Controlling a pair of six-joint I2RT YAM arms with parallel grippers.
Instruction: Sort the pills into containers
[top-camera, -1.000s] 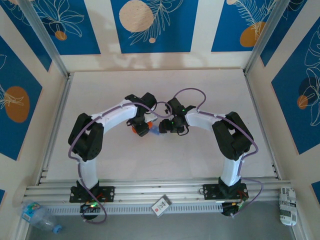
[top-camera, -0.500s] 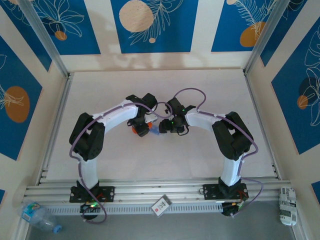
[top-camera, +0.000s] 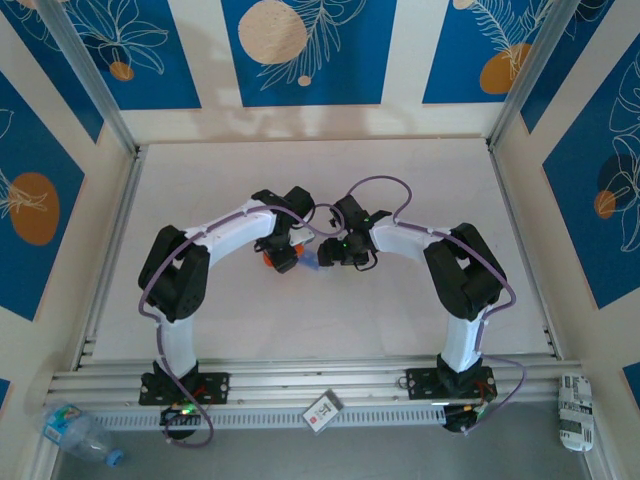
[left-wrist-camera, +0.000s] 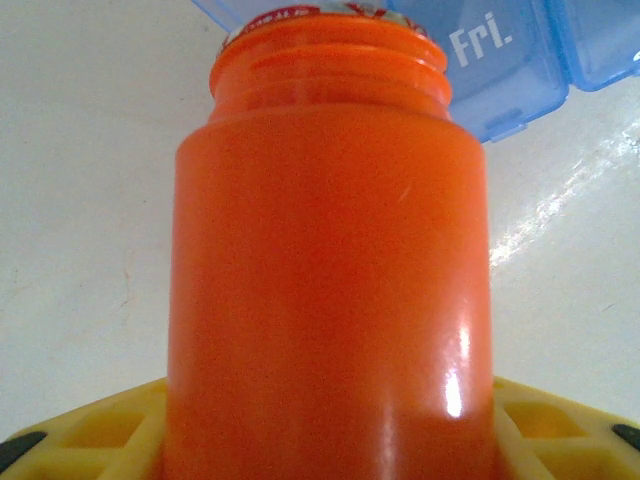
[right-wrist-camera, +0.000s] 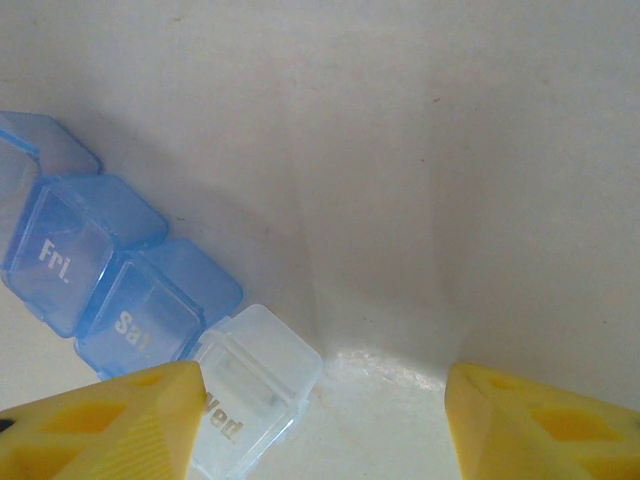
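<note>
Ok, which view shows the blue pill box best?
The right wrist view: the pill box lies across its left side, with Fri., Sat and Wed legible. The left wrist view catches one corner marked Fri. behind the orange bottle. The top external view gives a small blue sliver between the arms.

Left wrist: orange cylindrical plastic bottle (left-wrist-camera: 330, 280) cut off at the bottom edge, its threaded neck in view. It hides part of the translucent blue plastic compartment box (left-wrist-camera: 505, 70).

Right wrist: the box runs off the left edge. The label on the clear end lid (right-wrist-camera: 255, 375) is half covered by a finger of the right claw (right-wrist-camera: 325, 410).

Top view: box mostly covered, too small to read.
</note>
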